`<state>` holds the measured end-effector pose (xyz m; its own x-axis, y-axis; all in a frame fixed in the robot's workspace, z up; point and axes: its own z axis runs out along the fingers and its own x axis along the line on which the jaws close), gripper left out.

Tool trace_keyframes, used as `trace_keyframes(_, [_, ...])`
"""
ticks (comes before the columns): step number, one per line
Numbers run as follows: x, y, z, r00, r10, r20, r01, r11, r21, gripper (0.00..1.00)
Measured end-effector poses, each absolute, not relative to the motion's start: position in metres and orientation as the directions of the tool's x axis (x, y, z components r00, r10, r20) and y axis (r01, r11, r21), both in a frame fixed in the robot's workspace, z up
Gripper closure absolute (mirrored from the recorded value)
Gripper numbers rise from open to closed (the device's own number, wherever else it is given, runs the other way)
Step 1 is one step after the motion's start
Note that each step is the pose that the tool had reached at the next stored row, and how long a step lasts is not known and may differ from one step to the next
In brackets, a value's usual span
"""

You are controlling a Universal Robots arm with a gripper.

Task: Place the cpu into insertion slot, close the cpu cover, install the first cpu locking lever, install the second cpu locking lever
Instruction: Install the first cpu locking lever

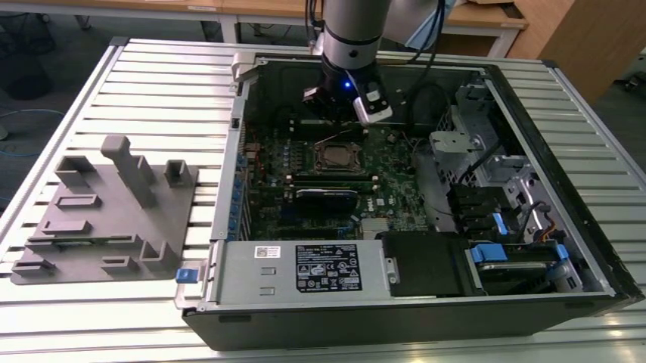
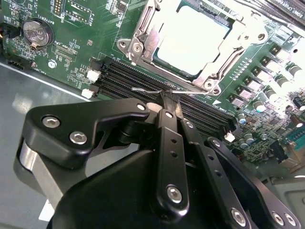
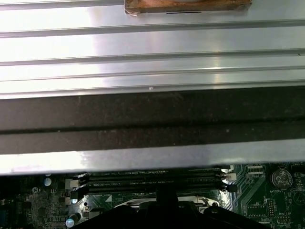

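In the second wrist view the cpu (image 2: 190,40) lies flat in the insertion slot (image 1: 338,156), its pale silvery top showing through the cut-out of the cpu cover (image 2: 143,40). The cover lies down over it. A thin wire locking lever (image 2: 145,89) runs along the socket's edge, over the black memory slots (image 2: 119,76). My gripper (image 2: 171,102) has its black fingers pressed together, and their tips are right at that wire. I cannot tell whether they pinch it. In the exterior view the gripper (image 1: 341,121) hangs inside the case just behind the socket.
The open computer case (image 1: 404,310) lies on a slatted metal table (image 1: 151,83). A grey holding fixture (image 1: 111,212) stands at the exterior view's left. A coin battery (image 2: 37,32), drive cages (image 1: 504,197) and a power supply (image 1: 302,268) surround the board.
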<state>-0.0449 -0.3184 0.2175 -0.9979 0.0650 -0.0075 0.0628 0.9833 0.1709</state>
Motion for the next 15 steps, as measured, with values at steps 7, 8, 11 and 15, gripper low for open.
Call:
trace_keyframes(7, [-0.043,-0.3183,0.2169,-0.998,0.065,-0.007,0.063,0.983,0.171,0.89])
trace_keyframes(8, [-0.0423,-0.3184,0.2168,-0.998,0.065,-0.007,0.063,0.983,0.17,0.89])
trace_keyframes(11, [-0.0409,-0.3184,0.2159,-0.998,0.065,-0.008,0.063,0.983,0.17,0.89])
trace_keyframes(15, [-0.0408,-0.3184,0.213,-0.998,0.065,-0.007,0.063,0.984,0.169,0.89])
